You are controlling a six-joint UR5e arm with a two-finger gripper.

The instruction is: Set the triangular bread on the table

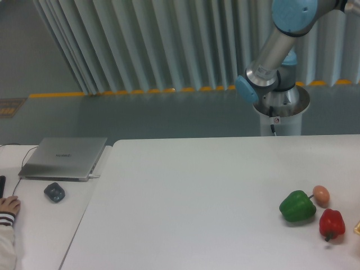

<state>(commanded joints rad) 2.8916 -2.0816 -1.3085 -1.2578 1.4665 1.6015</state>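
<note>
The large white table [197,197] fills the lower part of the view. At its right edge, beside the red pepper, a small golden-tan sliver [357,228] pokes into the frame. Too little of it shows to tell whether it is the triangular bread, or whether it rests on the table or is held. Only the arm's silver link and light-blue joints [264,67] show, rising out of the top right above the pedestal. The gripper is out of view.
A green bell pepper [297,206], a small brown egg [321,194] and a red pepper [332,223] sit close together at the table's right. On the smaller desk at left lie a closed grey laptop [63,157], a dark mouse [54,192] and a person's hand [8,208].
</note>
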